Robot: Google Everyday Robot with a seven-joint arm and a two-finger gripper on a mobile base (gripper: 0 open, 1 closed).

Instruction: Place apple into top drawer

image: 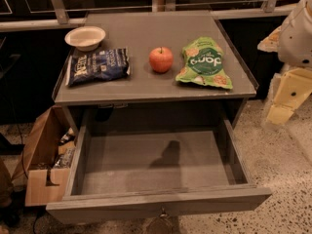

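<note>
So the apple sits on the tabletop, between the blue bag and the green bag, touching neither. The drawer below stands wide open and looks empty, so I'd say the grab and the drop are both still to do. The pincer hangs at the right edge, well apart from the apple, and it is fully open.

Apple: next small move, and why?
Probably bring the gripper, hanging right of the cabinet, over the apple. It sits ungrasped on top between the blue bag and the green bag, and the top drawer is already pulled open.
</note>
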